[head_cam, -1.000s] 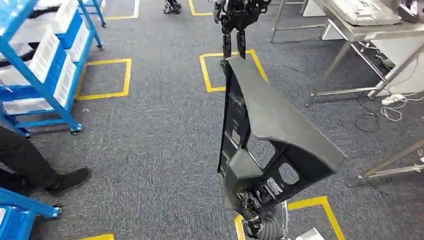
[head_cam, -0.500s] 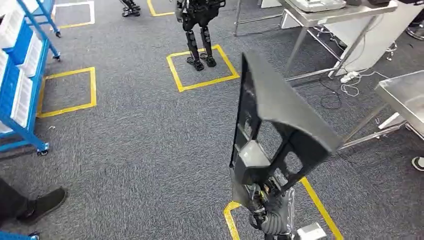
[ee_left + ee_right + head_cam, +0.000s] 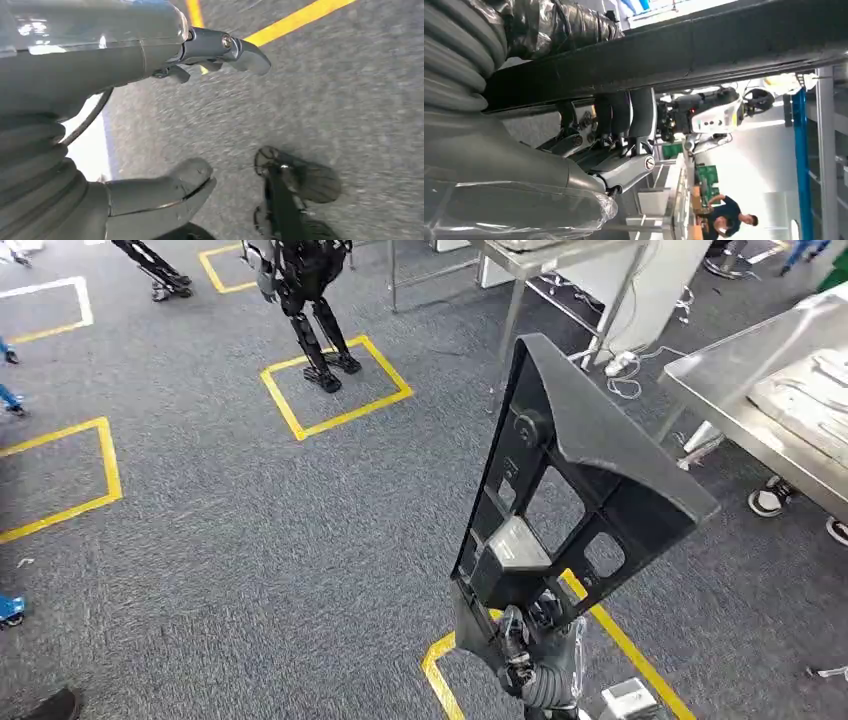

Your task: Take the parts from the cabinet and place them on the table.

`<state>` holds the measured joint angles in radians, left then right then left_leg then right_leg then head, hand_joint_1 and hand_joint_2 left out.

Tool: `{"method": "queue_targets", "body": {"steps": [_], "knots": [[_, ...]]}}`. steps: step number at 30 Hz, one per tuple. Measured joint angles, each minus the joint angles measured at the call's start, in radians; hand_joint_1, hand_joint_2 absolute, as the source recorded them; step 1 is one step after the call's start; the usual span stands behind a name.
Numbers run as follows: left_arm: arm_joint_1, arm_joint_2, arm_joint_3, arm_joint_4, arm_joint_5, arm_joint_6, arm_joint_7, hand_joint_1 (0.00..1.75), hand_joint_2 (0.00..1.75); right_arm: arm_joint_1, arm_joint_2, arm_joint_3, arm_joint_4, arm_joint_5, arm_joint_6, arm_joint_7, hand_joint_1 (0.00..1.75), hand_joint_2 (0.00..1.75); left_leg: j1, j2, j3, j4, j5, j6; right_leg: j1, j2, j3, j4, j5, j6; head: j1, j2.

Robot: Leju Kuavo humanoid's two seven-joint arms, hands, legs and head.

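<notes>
A large black plastic part (image 3: 590, 470), a long panel with cut-out windows, stands upright in front of me over the grey carpet. My right hand (image 3: 525, 665) grips its lower end. In the right wrist view the fingers (image 3: 616, 117) curl around the part's dark edge (image 3: 684, 55). A steel table (image 3: 715, 390) stands at the right, with pale grey parts (image 3: 810, 400) lying on it. My left hand (image 3: 115, 60) hangs over the carpet, fingers and thumb apart, holding nothing.
Another humanoid robot (image 3: 305, 290) stands in a yellow floor square at the back. A second steel table (image 3: 540, 260) and loose cables (image 3: 625, 365) lie beyond the part. A person's shoes (image 3: 770, 500) show beside the right table. Yellow tape (image 3: 620, 640) runs by my feet.
The camera has swung right: the blue shelving has left the picture and the steel table has come in at the right. My right hand still holds the black part upright.
</notes>
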<state>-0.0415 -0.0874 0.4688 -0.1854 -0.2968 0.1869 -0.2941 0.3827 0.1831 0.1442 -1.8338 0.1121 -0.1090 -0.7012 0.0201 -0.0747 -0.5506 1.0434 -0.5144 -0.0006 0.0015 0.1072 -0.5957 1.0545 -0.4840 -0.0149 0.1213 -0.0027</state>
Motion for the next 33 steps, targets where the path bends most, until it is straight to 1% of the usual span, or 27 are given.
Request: {"method": "queue_targets", "body": {"steps": [2, 3, 4, 5, 7, 8, 9, 10, 11, 12, 13, 14, 17, 18, 19, 20, 21, 22, 23, 24, 25, 27, 28, 29, 30, 31, 33], "knots": [[-0.006, 0.000, 0.013, 0.000, 0.002, 0.006, -0.001, 0.00, 1.75, 0.018, 0.007, 0.000, -0.018, -0.015, 0.032, 0.000, 1.75, 1.75, -0.009, 0.016, 0.004, -0.002, 0.002, 0.011, -0.007, 0.019, -0.003, -0.007, 0.007, 0.013, 0.000, 0.000], [-0.005, -0.002, 0.016, 0.000, -0.004, 0.010, -0.003, 0.00, 1.75, 0.023, 0.011, -0.002, -0.026, -0.016, 0.049, -0.001, 1.75, 1.75, 0.000, 0.031, 0.007, -0.015, 0.010, 0.022, -0.002, 0.026, -0.007, -0.005, 0.008, 0.019, 0.000, 0.000], [-0.004, -0.001, 0.016, 0.000, -0.010, 0.011, -0.007, 0.00, 1.75, 0.029, 0.013, -0.002, -0.032, -0.014, 0.061, -0.001, 1.75, 1.75, 0.000, 0.044, 0.010, -0.021, 0.014, 0.029, -0.001, -0.022, -0.009, 0.010, -0.005, 0.021, 0.001, 0.000], [-0.003, 0.000, 0.017, 0.000, -0.015, 0.012, -0.015, 0.00, 1.75, 0.027, 0.017, -0.003, -0.040, -0.012, 0.069, -0.001, 1.75, 1.75, 0.000, 0.056, 0.010, -0.023, 0.016, 0.034, 0.000, -0.068, -0.030, 0.051, -0.036, 0.027, 0.001, 0.000], [0.000, 0.000, 0.021, 0.000, -0.025, 0.012, -0.039, 0.00, 1.75, 0.024, 0.024, -0.003, -0.048, 0.000, 0.069, -0.001, 1.75, 1.75, -0.004, 0.082, 0.009, -0.023, 0.015, 0.036, -0.006, -0.094, -0.100, 0.195, -0.106, 0.038, 0.000, 0.000], [0.000, 0.001, 0.021, 0.000, -0.028, 0.011, -0.051, 0.00, 1.75, 0.026, 0.026, -0.003, -0.050, 0.004, 0.063, -0.001, 1.75, 1.75, -0.004, 0.095, 0.008, -0.023, 0.013, 0.037, -0.009, -0.097, -0.128, 0.249, -0.123, 0.041, 0.001, 0.000], [0.000, 0.001, 0.021, 0.000, -0.036, 0.006, -0.062, 0.00, 1.75, 0.025, 0.027, -0.002, -0.050, 0.007, 0.054, -0.001, 1.75, 1.75, -0.004, 0.108, 0.009, -0.023, 0.011, 0.037, -0.012, -0.099, -0.140, 0.270, -0.119, 0.043, 0.001, 0.000], [-0.002, 0.001, 0.021, 0.000, -0.039, 0.002, -0.068, 0.00, 1.75, 0.024, 0.027, -0.001, -0.050, 0.012, 0.043, -0.001, 1.75, 1.75, -0.004, 0.120, 0.011, -0.023, 0.010, 0.035, -0.014, -0.103, -0.128, 0.246, -0.095, 0.044, 0.002, 0.000], [-0.003, 0.001, 0.021, 0.000, -0.045, 0.000, -0.074, 0.00, 1.75, 0.023, 0.027, 0.002, -0.050, 0.016, 0.032, -0.001, 1.75, 1.75, -0.004, 0.132, 0.014, -0.023, 0.007, 0.033, -0.015, -0.109, -0.095, 0.183, -0.056, 0.043, 0.001, 0.000], [-0.004, 0.001, 0.021, 0.000, -0.047, -0.004, -0.077, 0.00, 1.75, 0.022, 0.027, 0.006, -0.050, 0.019, 0.023, 0.000, 1.75, 1.75, -0.004, 0.143, 0.019, -0.023, 0.004, 0.031, -0.014, -0.120, -0.045, 0.091, -0.013, 0.039, 0.001, 0.000], [-0.005, 0.001, 0.021, 0.000, -0.050, -0.006, -0.080, 0.00, 1.75, 0.020, 0.027, 0.014, -0.050, 0.021, 0.014, -0.001, 1.75, 1.75, -0.004, 0.152, 0.025, -0.023, 0.001, 0.027, -0.009, -0.158, 0.005, 0.004, 0.015, 0.031, 0.002, 0.000], [-0.005, 0.001, 0.021, 0.000, -0.054, -0.008, -0.080, 0.00, 1.75, 0.015, 0.026, 0.020, -0.050, 0.023, 0.007, 0.000, 1.75, 1.75, -0.009, 0.160, 0.027, -0.024, -0.003, 0.021, 0.005, -0.193, 0.012, -0.013, -0.002, 0.022, 0.000, 0.000], [-0.010, 0.001, 0.023, 0.000, -0.057, -0.008, -0.076, 0.00, 1.75, 0.012, 0.024, 0.040, -0.049, 0.031, -0.013, 0.000, 1.75, 1.75, -0.006, 0.186, 0.036, -0.030, -0.005, 0.006, 0.011, -0.162, 0.004, -0.015, 0.001, 0.010, 0.001, 0.000], [-0.012, 0.000, 0.023, 0.000, -0.061, -0.010, -0.074, 0.00, 1.75, 0.013, 0.024, 0.045, -0.050, 0.032, -0.016, 0.000, 1.75, 1.75, -0.010, 0.198, 0.044, -0.035, -0.007, -0.001, 0.010, -0.148, 0.007, -0.026, 0.006, 0.003, 0.001, 0.000], [-0.013, 0.001, 0.023, -0.002, -0.064, -0.015, -0.074, 0.00, 1.75, 0.012, 0.024, 0.050, -0.048, 0.034, -0.017, 0.000, 1.75, 1.75, -0.003, 0.182, 0.045, -0.028, -0.017, -0.006, -0.007, -0.138, 0.022, -0.042, 0.015, -0.004, 0.001, 0.000], [-0.015, 0.002, 0.023, -0.003, -0.065, -0.021, -0.079, 0.00, 1.75, 0.006, 0.023, 0.053, -0.047, 0.037, -0.017, -0.001, 1.75, 1.75, -0.002, 0.125, 0.033, 0.005, -0.038, -0.009, -0.006, -0.128, 0.026, -0.049, 0.018, -0.011, 0.001, 0.000], [-0.015, 0.001, 0.025, -0.003, -0.066, -0.028, -0.086, 0.00, 1.75, -0.003, 0.023, 0.060, -0.041, 0.042, -0.017, 0.000, 1.75, 1.75, -0.002, 0.096, -0.001, 0.074, -0.078, -0.010, -0.006, -0.118, 0.024, -0.049, 0.019, -0.016, 0.000, 0.000], [-0.014, 0.001, 0.028, -0.003, -0.067, -0.033, -0.091, 0.00, 1.75, -0.007, 0.022, 0.066, -0.034, 0.049, -0.017, 0.000, 1.75, 1.75, -0.001, 0.085, -0.045, 0.163, -0.118, -0.013, -0.005, -0.104, 0.023, -0.048, 0.019, -0.017, 0.000, 0.000], [-0.012, 0.002, 0.032, -0.003, -0.070, -0.037, -0.096, 0.00, 1.75, -0.009, 0.019, 0.073, -0.026, 0.055, -0.018, 0.000, 1.75, 1.75, -0.001, 0.083, -0.081, 0.230, -0.140, -0.016, -0.004, -0.091, 0.023, -0.047, 0.018, -0.018, 0.000, 0.000], [-0.011, 0.003, 0.036, -0.003, -0.071, -0.040, -0.099, 0.00, 1.75, -0.010, 0.017, 0.077, -0.019, 0.057, -0.019, 0.000, 1.75, 1.75, -0.001, 0.083, -0.105, 0.269, -0.141, -0.017, -0.003, -0.077, 0.023, -0.045, 0.018, -0.018, 0.000, 0.000], [-0.009, 0.004, 0.039, -0.003, -0.073, -0.041, -0.102, 0.00, 1.75, -0.011, 0.015, 0.079, -0.012, 0.058, -0.022, 0.000, 1.75, 1.75, -0.001, 0.082, -0.108, 0.261, -0.118, -0.018, -0.003, -0.062, 0.023, -0.042, 0.017, -0.019, 0.000, 0.000], [-0.010, 0.007, 0.042, -0.003, -0.074, -0.042, -0.108, 0.00, 1.75, -0.013, 0.013, 0.082, -0.003, 0.058, -0.026, 0.000, 1.75, 1.75, 0.001, 0.074, -0.060, 0.132, -0.026, -0.019, -0.007, -0.034, 0.022, -0.030, 0.011, -0.012, 0.000, 0.000], [-0.011, 0.009, 0.043, -0.003, -0.074, -0.042, -0.109, 0.00, 1.75, -0.016, 0.011, 0.086, 0.001, 0.058, -0.026, 0.000, 1.75, 1.75, 0.005, 0.044, -0.017, 0.032, 0.026, -0.019, -0.008, -0.021, 0.021, -0.019, 0.004, -0.006, 0.000, 0.000], [-0.010, 0.010, 0.045, -0.003, -0.074, -0.042, -0.110, 0.00, 1.75, -0.017, 0.010, 0.090, 0.004, 0.058, -0.026, 0.000, 1.75, 1.75, 0.006, -0.004, -0.004, 0.005, 0.001, -0.017, -0.005, -0.012, 0.015, -0.011, -0.001, 0.001, 0.000, 0.000], [-0.011, 0.010, 0.046, -0.003, -0.073, -0.043, -0.112, 0.00, 1.75, -0.020, 0.009, 0.093, 0.005, 0.057, -0.026, 0.000, 1.75, 1.75, 0.005, -0.001, -0.004, -0.003, 0.004, -0.009, -0.006, 0.002, 0.007, -0.003, -0.003, 0.006, 0.001, 0.000], [-0.012, 0.010, 0.047, -0.003, -0.073, -0.043, -0.116, 0.00, 1.75, -0.020, 0.008, 0.093, 0.006, 0.057, -0.026, 0.000, 1.75, 1.75, 0.004, 0.008, -0.005, -0.003, 0.005, -0.006, -0.006, 0.006, 0.004, -0.005, 0.000, 0.012, 0.001, 0.000], [-0.014, 0.010, 0.048, -0.003, -0.068, -0.045, -0.119, 0.00, 1.75, -0.019, 0.006, 0.093, 0.008, 0.055, -0.026, 0.000, 1.75, 1.75, -0.002, 0.028, 0.000, -0.006, 0.009, 0.009, -0.012, 0.027, -0.001, -0.012, 0.007, 0.026, 0.000, 0.000]]}}
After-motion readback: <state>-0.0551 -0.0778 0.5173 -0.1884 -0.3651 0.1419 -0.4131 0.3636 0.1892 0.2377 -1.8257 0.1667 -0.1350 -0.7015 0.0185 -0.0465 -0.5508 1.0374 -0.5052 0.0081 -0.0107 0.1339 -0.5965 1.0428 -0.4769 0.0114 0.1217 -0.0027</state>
